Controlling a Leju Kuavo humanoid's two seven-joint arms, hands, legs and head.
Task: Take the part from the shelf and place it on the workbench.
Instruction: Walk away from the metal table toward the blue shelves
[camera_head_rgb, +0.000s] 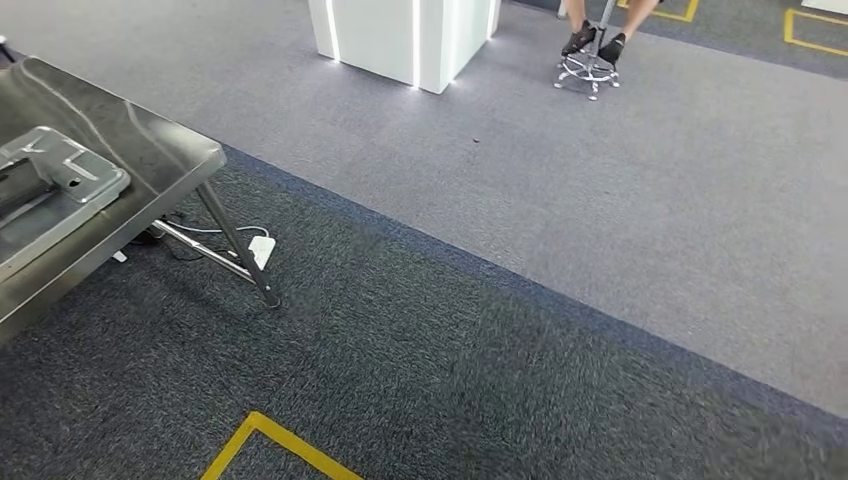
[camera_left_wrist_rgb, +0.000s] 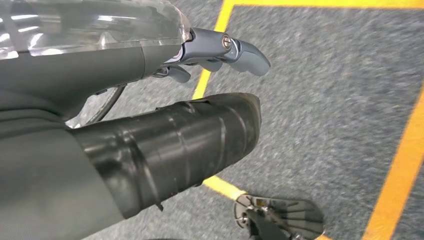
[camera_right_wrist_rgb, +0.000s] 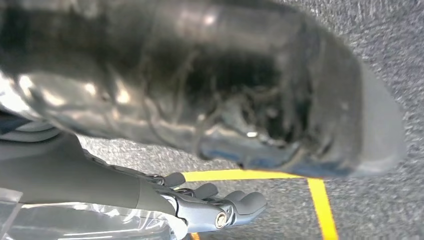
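A flat grey metal part (camera_head_rgb: 50, 185) was seen on the shiny steel workbench (camera_head_rgb: 150, 140). The left hand (camera_left_wrist_rgb: 220, 50) and right hand (camera_right_wrist_rgb: 215, 207) were held empty, fingers loosely spread. Locating the shelf, away from that workbench, was judged the next need.

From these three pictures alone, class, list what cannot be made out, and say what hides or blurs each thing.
- Workbench, head view: cut off by the left edge; its far end is unseen.
- Metal part on it: cropped by that edge, shape unclear.
- Seated person: just feet and stool base show; the top edge cuts the rest.
- Right hand, right wrist view: a blurred dark thumb covers most of the view; whether it holds anything is unclear.
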